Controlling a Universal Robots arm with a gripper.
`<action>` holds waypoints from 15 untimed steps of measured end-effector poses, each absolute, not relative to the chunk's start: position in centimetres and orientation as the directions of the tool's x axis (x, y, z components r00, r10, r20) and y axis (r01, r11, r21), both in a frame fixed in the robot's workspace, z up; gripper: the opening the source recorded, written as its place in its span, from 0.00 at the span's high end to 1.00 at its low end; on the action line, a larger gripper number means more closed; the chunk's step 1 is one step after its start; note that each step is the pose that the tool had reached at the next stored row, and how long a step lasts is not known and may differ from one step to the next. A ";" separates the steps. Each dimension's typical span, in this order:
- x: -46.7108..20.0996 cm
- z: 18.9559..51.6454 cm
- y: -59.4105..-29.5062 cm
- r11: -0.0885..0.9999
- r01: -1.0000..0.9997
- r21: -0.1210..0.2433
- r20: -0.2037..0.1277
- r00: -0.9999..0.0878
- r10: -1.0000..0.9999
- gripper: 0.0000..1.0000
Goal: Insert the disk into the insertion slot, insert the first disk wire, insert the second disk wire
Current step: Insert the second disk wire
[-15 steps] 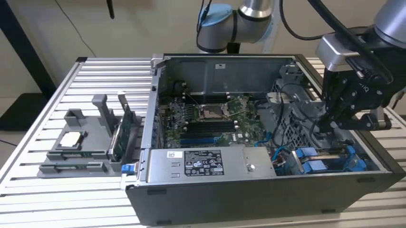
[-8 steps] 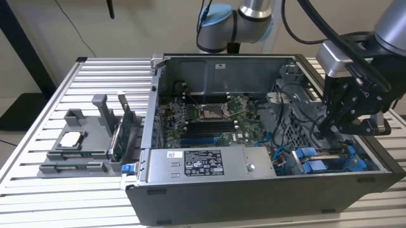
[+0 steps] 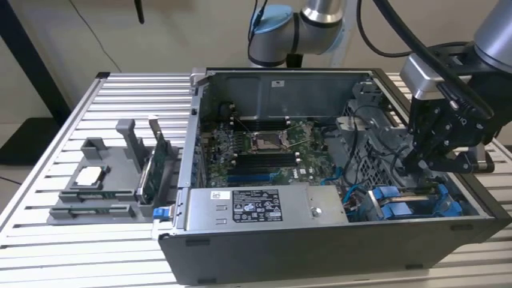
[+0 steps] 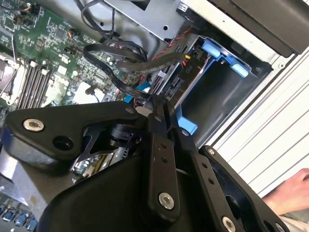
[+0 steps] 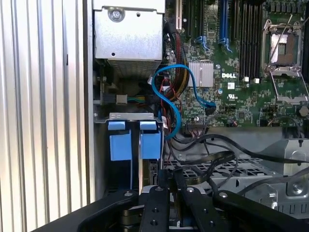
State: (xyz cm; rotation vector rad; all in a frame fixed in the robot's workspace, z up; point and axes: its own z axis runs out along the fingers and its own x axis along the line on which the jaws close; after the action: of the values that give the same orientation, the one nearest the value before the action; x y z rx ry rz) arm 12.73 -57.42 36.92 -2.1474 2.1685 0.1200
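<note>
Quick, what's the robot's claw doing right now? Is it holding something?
End effector: fingers together down in the computer case's drive bay by the blue carrier; shut, but what it grips cannot be told.

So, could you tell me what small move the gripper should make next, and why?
Probably a slight lowering, I think. The gripper sits directly over the drive bay, beside the disk's blue carrier, and the loose black cables lie right next to it, apparently not yet plugged in.

Slatted metal table (image 3: pixel 88 108) before a beige wall (image 3: pixel 184 30).
</note>
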 end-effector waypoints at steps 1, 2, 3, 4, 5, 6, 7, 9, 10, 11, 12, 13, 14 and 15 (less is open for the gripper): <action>12.7 36.9 -57.4 0.010 -1.000 -0.006 -0.117 -0.009 -0.993 0.84; 12.7 36.9 -57.4 0.010 -1.000 -0.006 -0.117 -0.009 -0.993 0.84; 12.7 36.9 -57.4 0.010 -1.000 -0.006 -0.117 -0.009 -0.993 0.84; 12.7 36.8 -57.4 0.010 -1.000 -0.006 -0.117 -0.009 -0.993 0.84; 12.7 36.8 -57.4 0.010 -1.000 -0.006 -0.117 -0.009 -0.993 0.84; 12.7 36.8 -57.4 0.010 -1.000 -0.006 -0.117 -0.009 -0.993 0.84; 12.7 36.8 -57.4 0.010 -1.000 -0.006 -0.117 -0.009 -0.993 0.84; 12.7 36.7 -57.4 0.010 -1.000 -0.006 -0.117 -0.009 -0.993 0.84; 12.7 36.7 -57.4 0.010 -1.000 -0.006 -0.117 -0.009 -0.993 0.84; 12.7 36.7 -57.4 0.010 -1.000 -0.006 -0.117 -0.009 -0.993 0.84; 12.7 36.7 -57.4 0.010 -1.000 -0.006 -0.117 -0.009 -0.993 0.84; 12.7 36.7 -57.4 0.010 -1.000 -0.006 -0.117 -0.009 -0.993 0.84; 12.7 36.7 -57.4 0.010 -1.000 -0.006 -0.117 -0.009 -0.993 0.84; 12.7 36.7 -57.4 0.010 -1.000 -0.006 -0.117 -0.009 -0.993 0.84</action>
State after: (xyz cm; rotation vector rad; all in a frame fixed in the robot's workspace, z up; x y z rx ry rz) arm 12.73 -57.42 36.70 -2.1474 2.1684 0.1201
